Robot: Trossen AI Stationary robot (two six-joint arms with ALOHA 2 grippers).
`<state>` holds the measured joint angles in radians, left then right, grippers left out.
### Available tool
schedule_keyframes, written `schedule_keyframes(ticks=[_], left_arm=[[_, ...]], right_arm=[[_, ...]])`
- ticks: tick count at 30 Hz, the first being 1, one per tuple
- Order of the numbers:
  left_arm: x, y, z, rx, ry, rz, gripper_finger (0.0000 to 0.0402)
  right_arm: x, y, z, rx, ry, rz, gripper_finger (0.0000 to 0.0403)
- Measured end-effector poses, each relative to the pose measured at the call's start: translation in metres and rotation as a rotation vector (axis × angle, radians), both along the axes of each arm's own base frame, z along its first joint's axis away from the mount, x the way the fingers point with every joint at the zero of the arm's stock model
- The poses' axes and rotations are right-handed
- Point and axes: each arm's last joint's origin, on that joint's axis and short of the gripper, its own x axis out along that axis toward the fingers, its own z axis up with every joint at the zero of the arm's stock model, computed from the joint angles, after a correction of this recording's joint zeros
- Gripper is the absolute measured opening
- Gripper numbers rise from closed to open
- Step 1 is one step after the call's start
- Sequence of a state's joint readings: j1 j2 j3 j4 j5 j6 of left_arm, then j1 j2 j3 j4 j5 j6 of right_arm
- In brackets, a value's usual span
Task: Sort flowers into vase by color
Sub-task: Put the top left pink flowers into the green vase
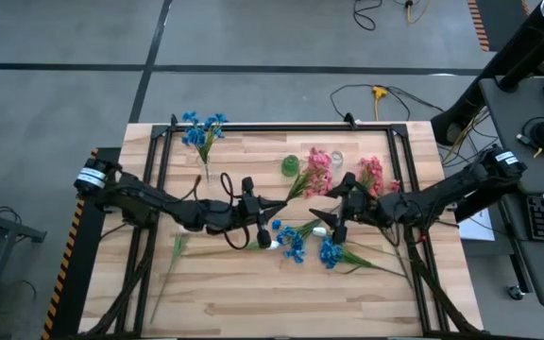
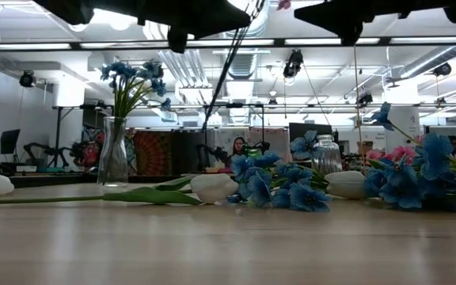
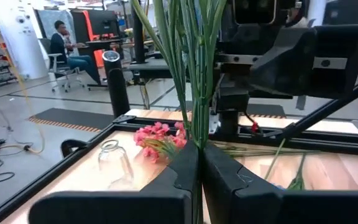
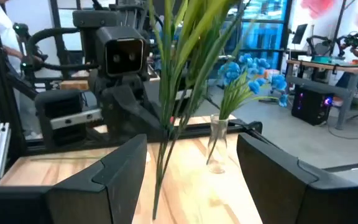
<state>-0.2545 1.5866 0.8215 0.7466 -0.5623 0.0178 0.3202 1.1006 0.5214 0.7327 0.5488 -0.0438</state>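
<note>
we see the left end effector [image 3: 199,163] clamped on green flower stems [image 3: 194,74] above mid tabletop [image 1: 253,293]. the right end effector [image 4: 191,168] stands open short of the stems. blue flowers [image 1: 296,244] lie on the tabletop; others fill a vase [image 2: 114,152].

3 vases [image 1: 202,168], 2 arms [image 1: 149,200], approx 3 blue sprigs [image 1: 296,243].

Left tool [image 3: 199,165] pinched shut mid-table — right tool [image 4: 191,168] opposite, fingers partly spread.
</note>
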Motion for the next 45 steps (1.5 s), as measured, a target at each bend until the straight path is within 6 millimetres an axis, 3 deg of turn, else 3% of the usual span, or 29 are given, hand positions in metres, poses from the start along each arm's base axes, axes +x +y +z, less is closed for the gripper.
schedule_keyframes(ticks=[8,13,17,23,30,45], left_arm=[[0.003,0.000,-0.004,-0.002,-0.007,-0.005,0.0000],[0.003,-0.001,0.000,-0.006,-0.034,-0.029,0.0000],[0.003,0.000,0.000,-0.005,-0.037,-0.027,0.0000],[0.003,0.000,0.001,-0.007,-0.045,-0.026,0.0000],[0.003,0.000,0.001,-0.007,-0.042,-0.027,0.0000],[0.003,0.001,0.001,-0.011,-0.047,-0.018,0.0001]], right_arm=[[0.020,0.003,0.008,0.009,0.073,-0.013,0.0245],[0.031,-0.001,0.013,0.027,0.063,-0.034,0.0283],[0.040,0.000,0.016,0.017,0.062,0.047,0.0311],[0.057,-0.002,0.017,-0.002,0.066,0.070,0.0315],[0.066,-0.001,0.019,-0.030,0.045,0.065,0.0267],[0.066,-0.003,0.022,-0.029,0.030,0.059,0.0083]])
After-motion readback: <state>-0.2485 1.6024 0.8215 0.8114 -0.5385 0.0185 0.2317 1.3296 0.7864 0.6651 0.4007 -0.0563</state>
